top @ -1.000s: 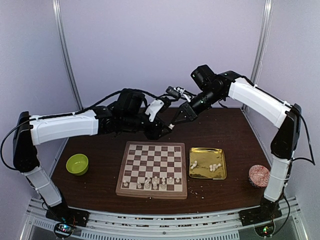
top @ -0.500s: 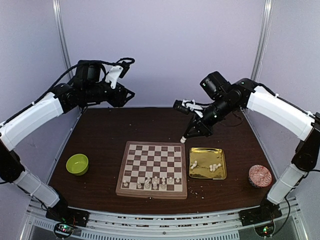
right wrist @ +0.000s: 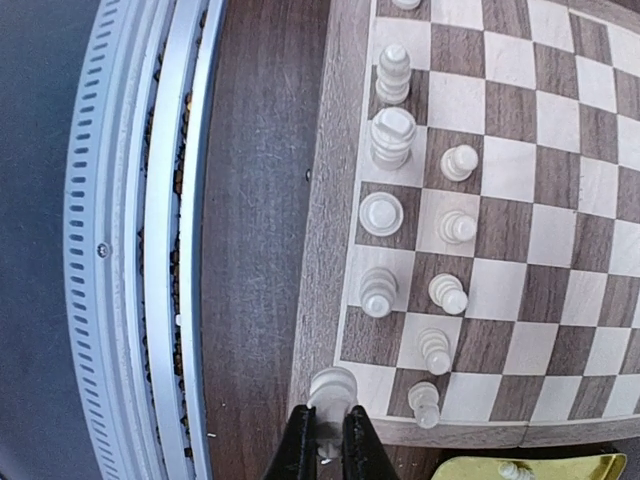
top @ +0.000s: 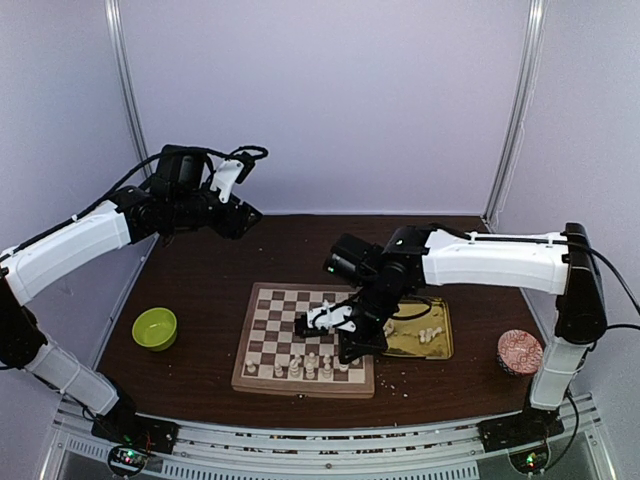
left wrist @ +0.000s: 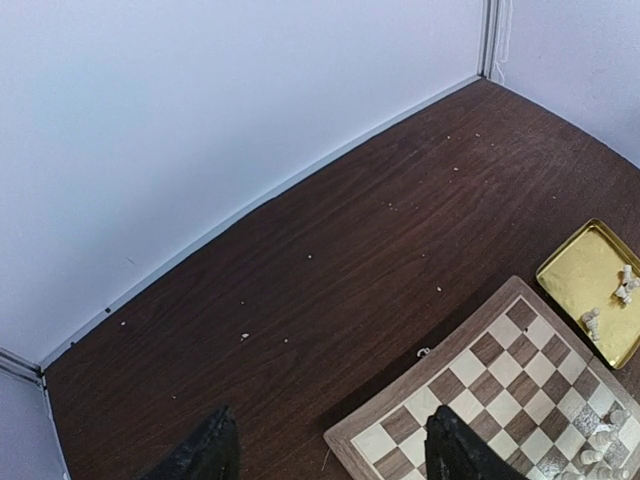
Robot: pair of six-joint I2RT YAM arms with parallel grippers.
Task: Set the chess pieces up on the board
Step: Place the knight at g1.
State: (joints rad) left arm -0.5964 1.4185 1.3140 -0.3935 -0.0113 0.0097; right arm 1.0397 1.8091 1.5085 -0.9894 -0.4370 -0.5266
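The board (top: 290,320) lies at the table's middle, with several cream chess pieces (top: 310,365) in two rows along its near edge. A few more chess pieces (top: 430,335) lie in the gold tray (top: 440,345). My right gripper (right wrist: 325,440) is shut on a cream piece (right wrist: 333,388), which hangs over the near right corner square of the board (right wrist: 330,200). In the top view the right gripper (top: 352,352) is low over that corner. My left gripper (left wrist: 330,460) is open and empty, held high over the table's back left (top: 250,212).
A green bowl (top: 155,328) sits left of the board. A red patterned jar (top: 518,352) stands at the right edge. The metal rail (right wrist: 150,250) runs along the table's near edge. Pale crumbs dot the dark table (left wrist: 300,250).
The right arm swung from the back of the table down to the board's near right corner, still holding its piece. The left arm pulled back to the back left and its jaws widened.
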